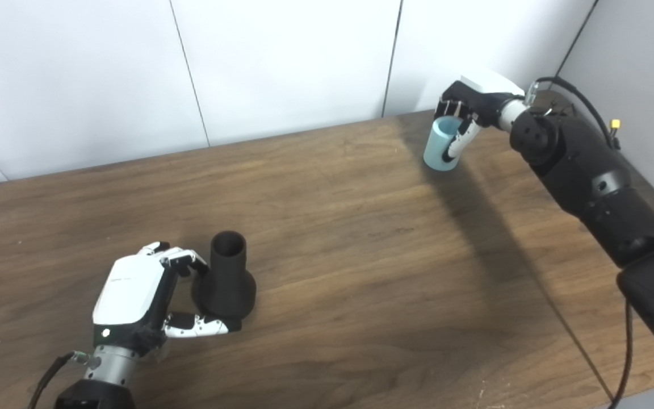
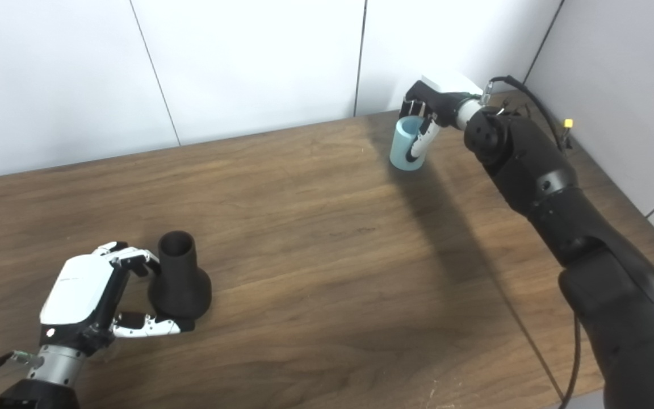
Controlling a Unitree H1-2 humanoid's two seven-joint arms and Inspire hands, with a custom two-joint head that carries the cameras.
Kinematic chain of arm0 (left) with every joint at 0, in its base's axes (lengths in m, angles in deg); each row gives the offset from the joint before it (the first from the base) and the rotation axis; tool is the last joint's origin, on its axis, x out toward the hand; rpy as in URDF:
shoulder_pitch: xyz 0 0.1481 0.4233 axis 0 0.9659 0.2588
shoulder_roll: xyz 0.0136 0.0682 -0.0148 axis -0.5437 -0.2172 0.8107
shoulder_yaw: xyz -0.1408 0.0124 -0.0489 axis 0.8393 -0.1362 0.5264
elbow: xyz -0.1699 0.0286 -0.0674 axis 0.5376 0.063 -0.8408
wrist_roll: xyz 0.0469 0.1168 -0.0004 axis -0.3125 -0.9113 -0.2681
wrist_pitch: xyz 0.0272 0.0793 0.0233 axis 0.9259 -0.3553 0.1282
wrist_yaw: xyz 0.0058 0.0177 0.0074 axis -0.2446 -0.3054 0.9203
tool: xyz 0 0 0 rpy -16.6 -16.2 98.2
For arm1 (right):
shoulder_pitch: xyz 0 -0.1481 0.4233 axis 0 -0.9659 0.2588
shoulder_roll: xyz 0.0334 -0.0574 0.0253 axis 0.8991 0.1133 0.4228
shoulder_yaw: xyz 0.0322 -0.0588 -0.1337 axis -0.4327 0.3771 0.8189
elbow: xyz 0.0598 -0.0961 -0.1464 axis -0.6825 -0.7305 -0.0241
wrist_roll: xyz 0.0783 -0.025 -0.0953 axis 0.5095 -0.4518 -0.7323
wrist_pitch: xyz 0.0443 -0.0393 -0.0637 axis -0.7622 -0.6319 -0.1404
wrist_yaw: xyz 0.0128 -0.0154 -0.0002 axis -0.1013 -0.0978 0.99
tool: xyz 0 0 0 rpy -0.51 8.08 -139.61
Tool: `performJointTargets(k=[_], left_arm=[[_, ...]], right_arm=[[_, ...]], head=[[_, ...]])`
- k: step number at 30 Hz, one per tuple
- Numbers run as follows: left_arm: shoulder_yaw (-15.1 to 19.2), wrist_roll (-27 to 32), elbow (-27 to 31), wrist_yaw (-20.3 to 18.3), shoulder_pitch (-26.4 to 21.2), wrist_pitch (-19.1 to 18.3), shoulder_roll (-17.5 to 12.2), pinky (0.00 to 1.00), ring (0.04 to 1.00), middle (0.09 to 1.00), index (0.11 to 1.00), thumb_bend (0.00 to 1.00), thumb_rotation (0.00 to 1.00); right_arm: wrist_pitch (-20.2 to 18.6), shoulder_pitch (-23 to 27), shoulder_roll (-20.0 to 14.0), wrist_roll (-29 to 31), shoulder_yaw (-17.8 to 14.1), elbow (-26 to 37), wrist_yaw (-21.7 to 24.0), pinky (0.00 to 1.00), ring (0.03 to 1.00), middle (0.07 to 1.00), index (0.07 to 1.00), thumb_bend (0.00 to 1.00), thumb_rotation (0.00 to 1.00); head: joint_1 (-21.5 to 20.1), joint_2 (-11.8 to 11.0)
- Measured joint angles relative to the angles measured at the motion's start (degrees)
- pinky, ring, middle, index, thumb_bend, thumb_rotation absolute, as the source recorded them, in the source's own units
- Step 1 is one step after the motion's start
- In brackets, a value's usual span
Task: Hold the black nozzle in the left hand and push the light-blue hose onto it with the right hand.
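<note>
The black nozzle (image 1: pixel 226 275) stands upright on the wooden table (image 1: pixel 361 238) at the front left, narrow open end up. My left hand (image 1: pixel 137 295) wraps it from the left: fingers (image 1: pixel 182 258) rest at its neck and the thumb (image 1: pixel 199 325) lies along the front of its flared base. At the far right by the wall, the short light-blue hose (image 1: pixel 439 145) stands upright on the table. My right hand (image 1: pixel 466 111) comes down on it from above, fingers over the rim and the thumb (image 1: pixel 458 141) pressed on its outer side.
White wall panels (image 1: pixel 281 62) run along the table's back edge, and a grey wall (image 1: pixel 639 68) closes the right side. My right arm (image 1: pixel 588 176) stretches over the table's right part with a cable (image 1: pixel 625 352) hanging from it.
</note>
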Motion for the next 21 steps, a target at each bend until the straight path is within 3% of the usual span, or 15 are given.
performJointTargets(k=[9,13,19,20,21], left_arm=[[-0.1,0.0,0.3,-0.3,0.0,-0.3,0.0,0.84,0.684,0.633,0.484,0.52,0.04],[-0.2,-0.3,0.5,-0.7,0.0,-0.6,0.0,0.85,0.686,0.637,0.485,0.52,0.04],[-0.2,-0.4,0.8,-1.3,0.0,-0.8,0.0,0.85,0.686,0.633,0.484,0.52,0.04],[-0.2,-0.4,0.8,-1.3,0.0,-0.8,0.1,0.85,0.686,0.633,0.484,0.52,0.04],[-0.2,-0.4,0.8,-1.3,0.0,-0.8,0.1,0.85,0.686,0.634,0.484,0.52,0.04]], right_arm=[[-0.5,-0.7,-0.1,-1.3,-1.2,13.5,1.9,0.43,0.422,0.492,0.492,0.52,0.00],[-2.5,-0.9,0.0,-1.3,-1.4,20.6,4.8,0.45,0.427,0.501,0.486,0.52,0.00],[-2.7,-0.9,1.2,1.4,-1.4,28.0,9.9,0.45,0.432,0.505,0.477,0.52,0.00],[-3.1,-0.8,1.5,1.3,-1.3,29.8,10.8,0.47,0.432,0.500,0.481,0.52,0.00],[-4.2,-0.6,1.9,0.9,-1.2,31.8,12.0,0.57,0.455,0.485,0.484,0.52,0.00]], head=[[0.4,0.0],[0.5,0.1],[2.0,0.4],[2.2,0.4],[2.5,0.4]])
